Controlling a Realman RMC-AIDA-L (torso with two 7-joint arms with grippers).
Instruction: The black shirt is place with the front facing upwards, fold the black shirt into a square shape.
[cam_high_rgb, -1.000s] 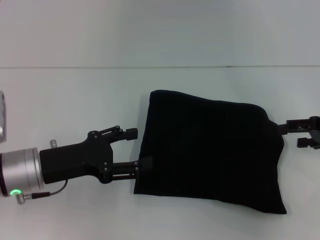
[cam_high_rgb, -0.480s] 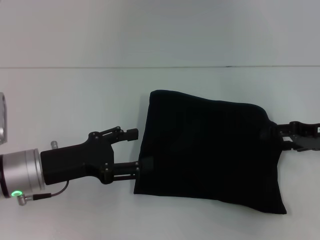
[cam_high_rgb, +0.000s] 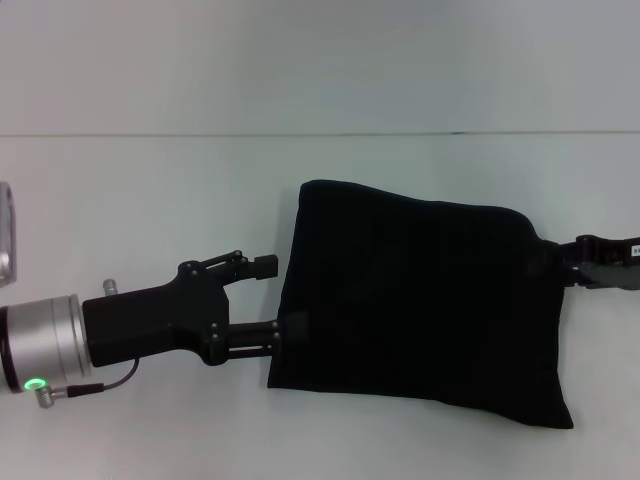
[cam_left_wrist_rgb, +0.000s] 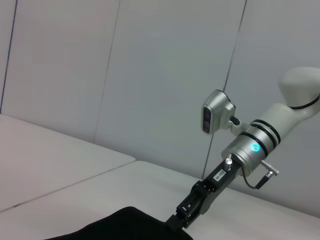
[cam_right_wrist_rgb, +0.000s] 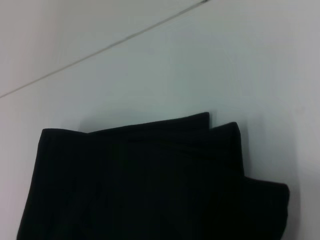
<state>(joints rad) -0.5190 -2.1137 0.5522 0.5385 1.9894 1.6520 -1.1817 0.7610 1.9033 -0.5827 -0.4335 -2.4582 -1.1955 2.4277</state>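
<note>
Black cloth shirt (cam_high_rgb: 420, 300), folded to a rough rectangle, lies flat on the white table (cam_high_rgb: 150, 200). At its left edge, the left gripper (cam_high_rgb: 278, 298) stands spread wide, one finger above the cloth. At its right edge, the right gripper (cam_high_rgb: 560, 265) starts to close on the fabric.

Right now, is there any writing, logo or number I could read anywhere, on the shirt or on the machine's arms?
Nothing can be read here.
Black shirt: folded, no lettering showing in any view.
Small white label on the right arm, just behind the right hand: dark characters, too small to read.
Left hand at the shirt's edge: no markings visible.
</note>
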